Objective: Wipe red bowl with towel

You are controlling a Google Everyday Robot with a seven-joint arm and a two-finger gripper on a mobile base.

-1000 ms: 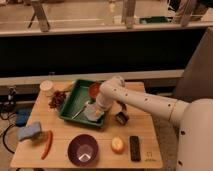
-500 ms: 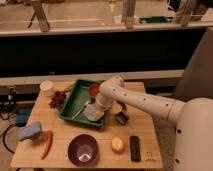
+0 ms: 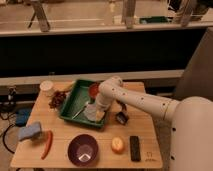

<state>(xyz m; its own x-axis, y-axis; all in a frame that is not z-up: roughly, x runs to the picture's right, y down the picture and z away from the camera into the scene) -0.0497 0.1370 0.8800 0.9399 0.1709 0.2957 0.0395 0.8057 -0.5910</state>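
Observation:
The red bowl (image 3: 93, 89) sits in the back right corner of a green tray (image 3: 71, 102), partly hidden by my white arm. A pale towel (image 3: 93, 113) lies bunched at the tray's front right. My gripper (image 3: 99, 107) reaches down into the tray from the right. It is right over the towel and in front of the red bowl, and seems to touch the towel.
A utensil (image 3: 80, 110) lies in the tray. On the wooden table are a purple bowl (image 3: 83, 149), an orange fruit (image 3: 117, 144), a black remote (image 3: 135, 148), a red chili (image 3: 47, 144), a blue sponge (image 3: 31, 131), grapes (image 3: 56, 99), a white cup (image 3: 47, 88) and a small dark object (image 3: 121, 118).
The arm has shifted only slightly over the tray's right side. The towel stays at the tray's front right and the bowl has not moved.

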